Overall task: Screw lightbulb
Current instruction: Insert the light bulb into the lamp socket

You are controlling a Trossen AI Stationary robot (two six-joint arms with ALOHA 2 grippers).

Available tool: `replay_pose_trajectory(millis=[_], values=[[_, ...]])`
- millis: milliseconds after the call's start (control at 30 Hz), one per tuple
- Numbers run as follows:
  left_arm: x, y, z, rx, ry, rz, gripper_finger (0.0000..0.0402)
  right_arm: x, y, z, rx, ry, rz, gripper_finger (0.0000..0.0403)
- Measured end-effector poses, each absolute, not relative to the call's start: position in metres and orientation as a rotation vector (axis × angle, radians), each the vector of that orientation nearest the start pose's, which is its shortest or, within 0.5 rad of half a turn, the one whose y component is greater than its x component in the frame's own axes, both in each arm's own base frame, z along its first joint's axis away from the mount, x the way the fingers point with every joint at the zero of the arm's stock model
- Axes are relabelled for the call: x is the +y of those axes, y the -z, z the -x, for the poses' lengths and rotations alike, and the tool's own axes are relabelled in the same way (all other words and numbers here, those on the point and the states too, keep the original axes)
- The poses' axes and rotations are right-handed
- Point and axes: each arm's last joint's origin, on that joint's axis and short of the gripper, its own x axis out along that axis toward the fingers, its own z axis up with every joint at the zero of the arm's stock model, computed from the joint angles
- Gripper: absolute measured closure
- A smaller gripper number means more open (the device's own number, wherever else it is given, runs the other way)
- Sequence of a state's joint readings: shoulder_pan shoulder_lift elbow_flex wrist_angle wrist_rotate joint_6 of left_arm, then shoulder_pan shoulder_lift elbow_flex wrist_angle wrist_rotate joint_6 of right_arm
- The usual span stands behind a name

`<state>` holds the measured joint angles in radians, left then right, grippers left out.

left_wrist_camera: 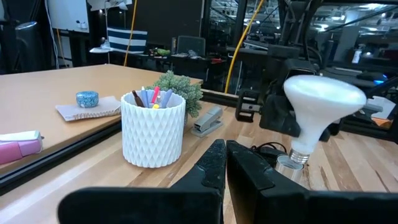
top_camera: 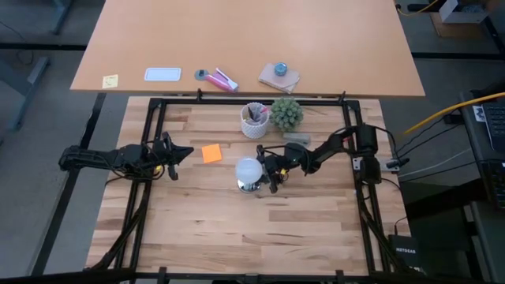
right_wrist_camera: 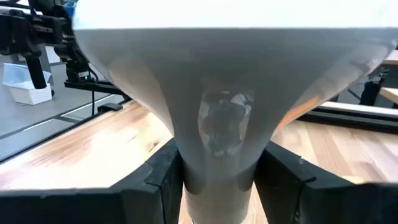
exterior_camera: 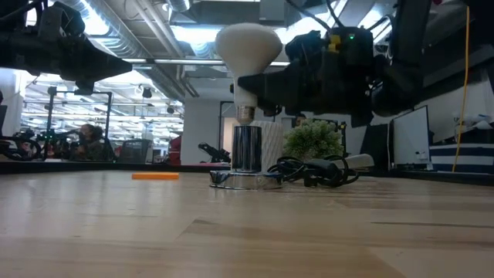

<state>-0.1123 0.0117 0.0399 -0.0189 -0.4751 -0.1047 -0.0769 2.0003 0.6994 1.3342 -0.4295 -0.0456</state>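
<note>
The frosted white lightbulb (top_camera: 249, 169) stands dome up with its grey screw base (exterior_camera: 245, 113) just above the shiny metal socket (exterior_camera: 247, 150), near the table's middle. I cannot tell whether the base is in the socket. My right gripper (top_camera: 269, 173) is shut on the bulb's cone; the bulb fills the right wrist view (right_wrist_camera: 217, 93). My left gripper (top_camera: 177, 162) is shut and empty at the table's left, raised above the wood. The bulb also shows in the left wrist view (left_wrist_camera: 320, 102). My right gripper pinches the bulb's narrow cone (right_wrist_camera: 214, 168), just above the screw base, between its two fingers (right_wrist_camera: 163, 177), one on each side. The fingers come level from the table's right. The bulb stands upright, dome up, its base over the socket.
A white cup of pens (top_camera: 254, 120), a small green plant (top_camera: 286, 113) and a flat grey bar (top_camera: 297, 138) stand behind the socket. An orange note (top_camera: 211, 153) lies left of it. The socket's black cord (exterior_camera: 312, 170) lies coiled to its right.
</note>
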Motion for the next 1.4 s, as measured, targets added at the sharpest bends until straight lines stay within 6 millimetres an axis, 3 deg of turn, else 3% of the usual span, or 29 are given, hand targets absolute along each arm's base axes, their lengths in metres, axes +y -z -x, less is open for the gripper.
replay_pose_trajectory(millis=[300,1400], values=[[0.003,-0.174,-0.094,-0.028,-0.362,0.106,0.0396,-0.015,-0.115,-0.348,-0.003,-0.35,0.049,0.0243],[0.003,-0.174,-0.094,-0.028,-0.362,0.106,0.0396,-0.017,-0.111,-0.348,0.025,-0.3,0.119,0.0243]])
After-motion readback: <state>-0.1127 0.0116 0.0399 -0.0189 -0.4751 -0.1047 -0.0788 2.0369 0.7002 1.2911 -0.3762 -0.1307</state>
